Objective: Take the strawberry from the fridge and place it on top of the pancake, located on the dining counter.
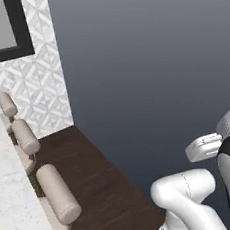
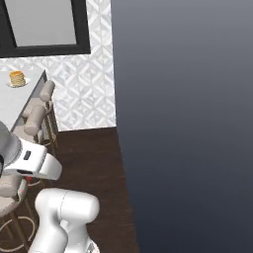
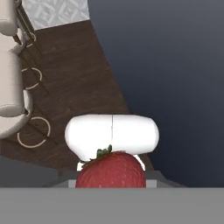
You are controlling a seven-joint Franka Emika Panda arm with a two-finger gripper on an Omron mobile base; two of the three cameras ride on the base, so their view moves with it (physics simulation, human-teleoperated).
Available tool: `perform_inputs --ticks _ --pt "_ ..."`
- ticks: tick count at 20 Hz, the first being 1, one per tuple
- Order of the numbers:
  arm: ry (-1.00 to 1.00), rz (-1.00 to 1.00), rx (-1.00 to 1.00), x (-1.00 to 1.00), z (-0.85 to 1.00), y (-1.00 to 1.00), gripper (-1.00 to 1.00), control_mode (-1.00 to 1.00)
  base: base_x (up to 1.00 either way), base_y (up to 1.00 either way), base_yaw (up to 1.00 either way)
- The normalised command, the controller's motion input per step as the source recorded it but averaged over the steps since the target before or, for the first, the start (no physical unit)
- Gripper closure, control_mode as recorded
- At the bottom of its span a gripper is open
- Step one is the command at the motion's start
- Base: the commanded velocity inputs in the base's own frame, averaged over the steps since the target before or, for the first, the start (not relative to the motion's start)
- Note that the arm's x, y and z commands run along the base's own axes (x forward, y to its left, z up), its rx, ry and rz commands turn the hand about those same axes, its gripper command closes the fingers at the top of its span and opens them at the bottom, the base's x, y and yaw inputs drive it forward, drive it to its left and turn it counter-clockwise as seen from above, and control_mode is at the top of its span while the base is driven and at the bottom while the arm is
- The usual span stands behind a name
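Between the fingers, low in the hand view, I have the strawberry [image 3: 111, 169] pinched; the gripper [image 3: 111, 177] is only partly closed, w/ the fruit filling the gap. Tips themselves are hidden behind the berry, so I judge contact from the berry's fixed seat, not from visible pads.

Step in hand, as I read it: carry to the counter [image 2: 17, 101]. The pancake [image 2: 17, 78] sits on its white plate at the far left of the right base view, well apart from the arm. Stools [image 2: 38, 116] line the counter edge beside the route.

Procedure:
1. Keep squeeze constant; berry is small and rounded, likely to roll out if pressure drops.
2. Drive base slowly, no sharp turns.
3. Keep wrist clear of stool backs.
4. Approach the stack from above, centre over it, lower until touching, then release.

Berry appearance: deep red, dimpled skin, small green leaf cap on top, plump, no damage visible.
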Motion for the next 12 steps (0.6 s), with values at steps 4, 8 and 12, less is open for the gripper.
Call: perform_inputs --ticks 4,8,12 --pt "0.0 0.0 0.0 0.0 0.0 0.0 1.0 1.0 1.0 0.13 0.34" --pt "0.0 0.0 0.0 0.0 0.0 0.0 1.0 1.0 1.0 -0.13 0.43" --pt "0.0 0.0 0.0 0.0 0.0 0.0 1.0 1.0 1.0 -0.41 0.53"
